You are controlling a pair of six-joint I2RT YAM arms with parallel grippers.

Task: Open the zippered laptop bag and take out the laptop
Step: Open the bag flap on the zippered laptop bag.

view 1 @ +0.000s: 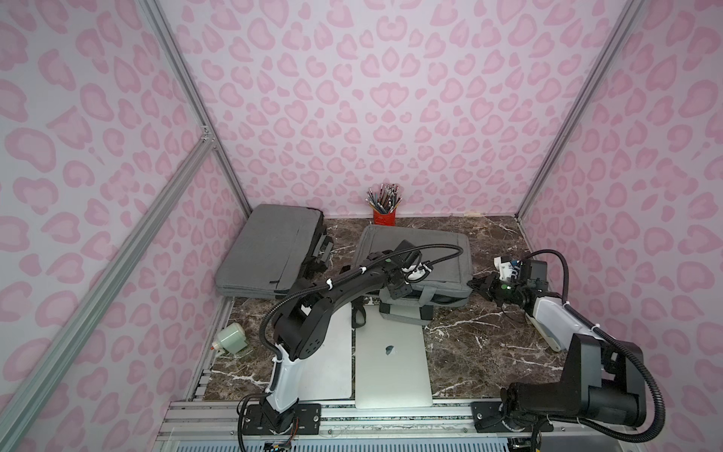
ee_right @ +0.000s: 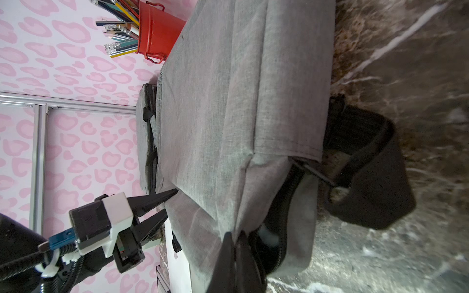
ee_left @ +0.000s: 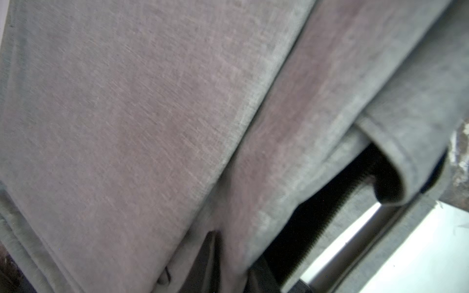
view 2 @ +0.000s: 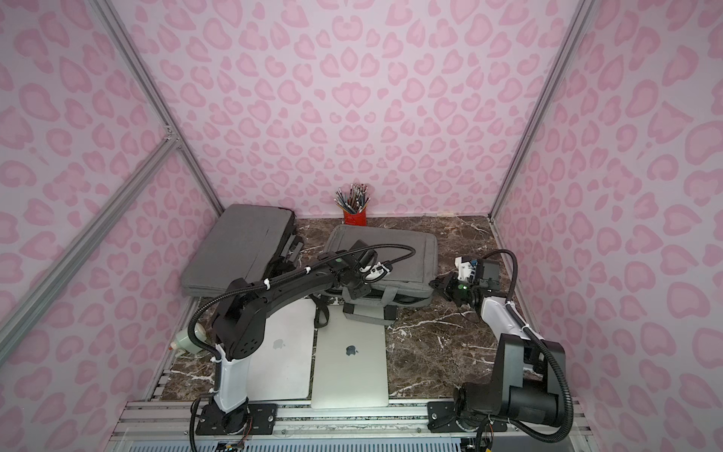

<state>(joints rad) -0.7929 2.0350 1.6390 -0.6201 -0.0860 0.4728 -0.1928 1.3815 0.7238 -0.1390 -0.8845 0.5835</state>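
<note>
Marble tabletop (view 1: 489,332): right hand (ee_right: 237,243) clamps laptop bag (ee_right: 215,114) at its corner; left hand (ee_right: 170,201), state unclear.

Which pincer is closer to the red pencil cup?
Left. The left pincer is at the middle of the bag's front edge, across the bag from the cup. The right pincer is off at its front corner.

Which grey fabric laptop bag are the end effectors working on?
The central grey fabric laptop bag, before the red pencil bucket; the other bag lies untouched at far left.
</note>
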